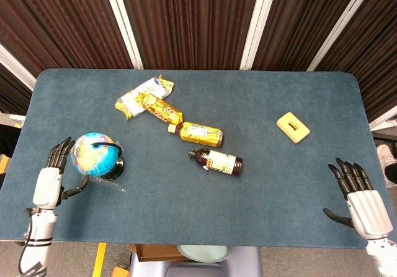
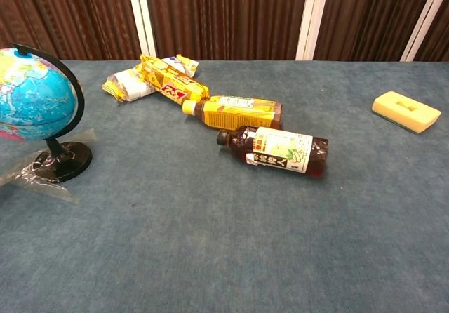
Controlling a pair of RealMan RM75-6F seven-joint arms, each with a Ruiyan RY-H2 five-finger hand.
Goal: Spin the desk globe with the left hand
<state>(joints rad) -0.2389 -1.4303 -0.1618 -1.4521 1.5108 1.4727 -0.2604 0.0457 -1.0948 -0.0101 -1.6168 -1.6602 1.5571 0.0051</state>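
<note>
Left hand (image 1: 49, 181), fingers spread and empty, just beside small blue desk globe (image 1: 93, 154) on black stand: brush sphere sideways, sparing taped base.

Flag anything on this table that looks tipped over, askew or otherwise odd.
Two bottles lie on their sides mid-table: the dark bottle and the yellow-labelled bottle, neither upright. The desk globe has clear tape across its base, apparently fixing it to the table. No spill shows.
</note>
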